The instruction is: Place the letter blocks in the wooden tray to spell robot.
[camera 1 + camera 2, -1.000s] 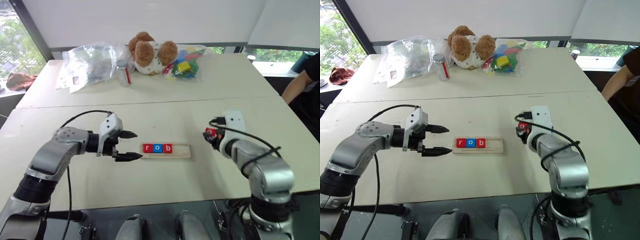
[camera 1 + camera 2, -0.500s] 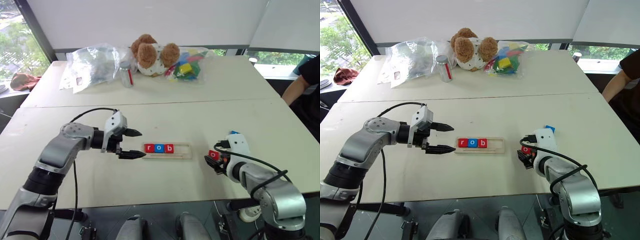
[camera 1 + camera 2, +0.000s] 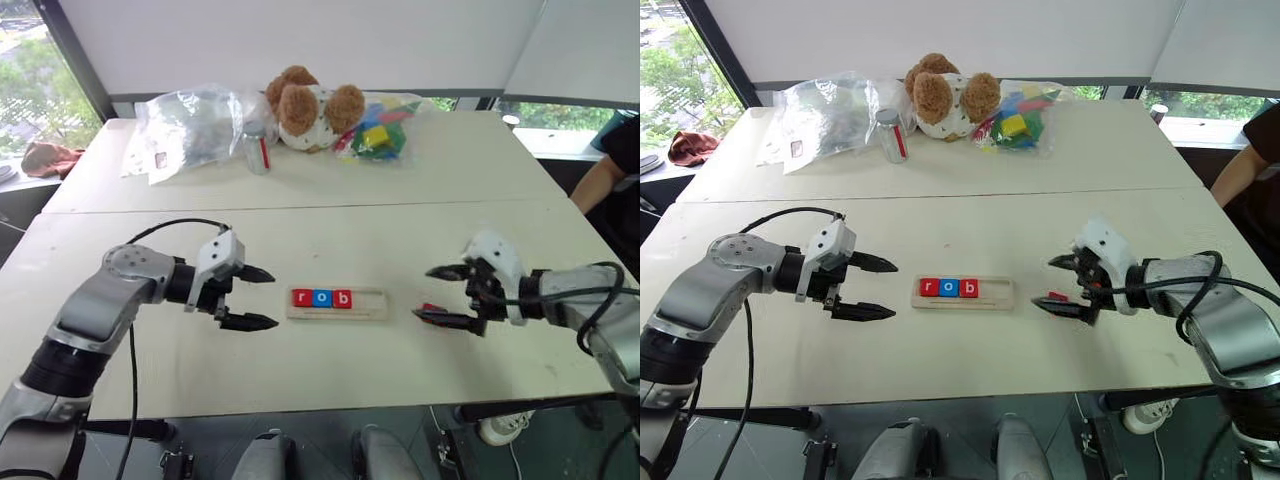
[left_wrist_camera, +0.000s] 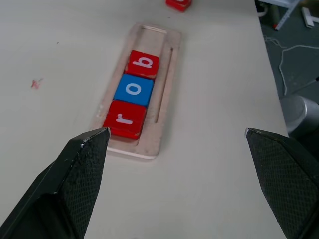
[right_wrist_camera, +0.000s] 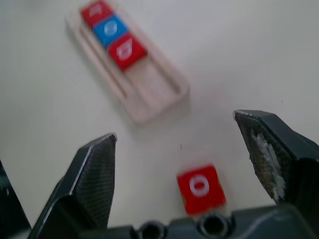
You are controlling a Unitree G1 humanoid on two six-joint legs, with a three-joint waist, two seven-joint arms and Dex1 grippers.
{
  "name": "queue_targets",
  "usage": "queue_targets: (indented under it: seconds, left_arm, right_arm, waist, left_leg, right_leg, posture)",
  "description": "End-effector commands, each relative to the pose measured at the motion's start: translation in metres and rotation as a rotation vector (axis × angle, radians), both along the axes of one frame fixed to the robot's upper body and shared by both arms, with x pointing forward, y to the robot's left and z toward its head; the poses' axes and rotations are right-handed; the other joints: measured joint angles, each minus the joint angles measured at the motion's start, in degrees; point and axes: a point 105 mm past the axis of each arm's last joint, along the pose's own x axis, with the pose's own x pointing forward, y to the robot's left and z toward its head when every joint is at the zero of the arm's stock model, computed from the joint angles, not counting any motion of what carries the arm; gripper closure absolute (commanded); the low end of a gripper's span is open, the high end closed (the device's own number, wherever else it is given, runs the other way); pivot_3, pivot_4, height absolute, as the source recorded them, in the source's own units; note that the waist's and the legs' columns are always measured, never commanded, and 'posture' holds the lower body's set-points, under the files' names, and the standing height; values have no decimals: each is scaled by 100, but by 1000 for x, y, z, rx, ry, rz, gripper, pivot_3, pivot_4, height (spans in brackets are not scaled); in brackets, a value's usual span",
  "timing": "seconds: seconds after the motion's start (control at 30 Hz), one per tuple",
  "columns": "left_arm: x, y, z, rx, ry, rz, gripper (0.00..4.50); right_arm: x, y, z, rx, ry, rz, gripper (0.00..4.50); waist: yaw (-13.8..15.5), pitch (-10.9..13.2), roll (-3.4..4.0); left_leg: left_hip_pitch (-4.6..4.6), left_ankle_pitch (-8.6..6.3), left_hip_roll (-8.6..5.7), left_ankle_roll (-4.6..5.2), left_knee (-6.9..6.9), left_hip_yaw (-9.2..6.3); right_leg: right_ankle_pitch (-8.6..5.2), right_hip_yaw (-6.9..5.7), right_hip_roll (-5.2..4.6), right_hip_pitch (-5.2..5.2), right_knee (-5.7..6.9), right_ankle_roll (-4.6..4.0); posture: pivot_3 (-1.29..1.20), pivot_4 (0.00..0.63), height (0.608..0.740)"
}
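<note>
Since a second ago my right gripper [image 3: 1062, 285] has let go the red "o" block [image 5: 201, 187]; it lies flat on the table [image 3: 330, 240], just right of the wooden tray [image 3: 368, 305]. Both grippers stand wide and empty (the left gripper [image 3: 250, 297] waits left of the tray). Tray holds r, o, b [image 4: 131, 92]; one right slot is free. I should regrasp the block by its sides, letter upright, and lower it beside the b. Much free table around.

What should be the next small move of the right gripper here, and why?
Probably it should close on the red o block lying on the table between its open fingers. The wooden tray holds only r, o, b, with free space at its right end, so this o looks like the next letter. The right gripper holds nothing now.
</note>
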Motion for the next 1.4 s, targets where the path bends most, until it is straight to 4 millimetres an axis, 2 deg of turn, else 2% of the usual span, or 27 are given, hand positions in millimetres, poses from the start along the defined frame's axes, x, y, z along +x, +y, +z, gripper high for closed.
queue_targets:
  seconds: [0.03, 0.2, 0.43, 0.53, 0.63, 0.7, 0.8, 0.9, 0.97, 1.1, 1.2, 1.4]
  left_arm:
    - [-7, -2, 17, 13, -71, -22, 0]
    - [-11, 1, 21, 13, -81, 16, 0]
    - [-7, 5, 20, 4, -74, 57, 0]
    - [-6, 6, 17, 6, -68, 63, 0]
    - [-5, 7, 16, 10, -64, 68, 0]
    - [-5, 7, 15, 11, -63, 70, 0]
    - [-3, 8, 15, 12, -62, 73, 0]
    - [-2, 9, 14, 15, -60, 74, 0]
    - [0, 9, 14, 17, -60, 74, 0]
    - [3, 8, 13, 16, -61, 75, 0]
    - [4, 8, 11, 13, -61, 81, 0]
    - [1, 9, 8, 3, -57, 106, 0]
  right_arm:
    - [7, -17, -4, -85, -50, 101, 396]
    - [9, -28, -27, -117, -19, 141, 396]
    - [18, -30, -37, -86, -28, 114, 396]
    - [21, -26, -37, -65, -29, 115, 1157]
    - [20, -24, -38, -52, -22, 119, 2737]
    - [19, -23, -38, -52, -21, 120, 3404]
    - [23, -14, -29, -51, -51, 138, 3398]
    - [34, 17, -2, 11, -95, 189, 3398]
    - [42, 37, 10, 8, -110, 233, 3398]
    - [56, 62, 11, -40, -111, 272, 3398]
    - [65, 73, 5, -92, -103, 281, 3398]
    - [58, 81, -2, -166, -76, 357, 3398]
  waist:
    - [-2, 0, -1]
    - [11, 0, 2]
    - [20, 1, 2]
    - [23, 1, 2]
    - [27, 0, 3]
    - [26, 0, 3]
    - [24, 0, 3]
    - [-29, 1, 4]
    - [-42, 2, 5]
    - [33, 2, 5]
    - [56, 2, 4]
    - [16, 2, 4]
  left_leg:
    - [3, 0, 0, 0, 1, 2]
    - [11, 1, 14, -3, -5, -8]
    - [9, 7, 11, -13, -1, -7]
    - [9, 7, 11, -15, -2, -8]
    - [9, 7, 11, -15, -5, -9]
    - [9, 7, 11, -16, -5, -9]
    - [9, 8, 10, -16, -4, -9]
    - [9, 10, 11, -19, -4, -8]
    - [9, 12, 11, -24, -4, -6]
    - [8, 13, 14, -26, -7, -16]
    - [-1, 13, 7, -26, -7, -21]
    - [-13, 22, -3, -42, -3, -18]
  right_leg:
    - [0, 3, -2, 0, 4, 0]
    - [-1, 4, 9, -3, 16, -1]
    - [0, 5, 3, -2, 17, -2]
    - [0, 5, 3, -2, 17, -2]
    - [0, 4, 3, -6, 17, -2]
    - [0, 4, 3, -6, 17, -2]
    - [0, 6, 2, -5, 17, -2]
    - [0, 8, 3, -8, 20, -2]
    - [1, 13, 5, -16, 28, -3]
    - [1, 1, 7, -18, 31, -4]
    - [1, -4, 0, -18, 23, -4]
    - [1, -3, -10, -23, 13, -3]
  posture:
    - [0, 150, 740]
    - [0, 150, 740]
    - [0, 150, 740]
    - [0, 150, 740]
    - [0, 150, 740]
    - [0, 150, 740]
    - [0, 150, 740]
    - [0, 150, 740]
    - [0, 150, 740]
    - [0, 150, 740]
    - [0, 150, 740]
    - [0, 150, 740]
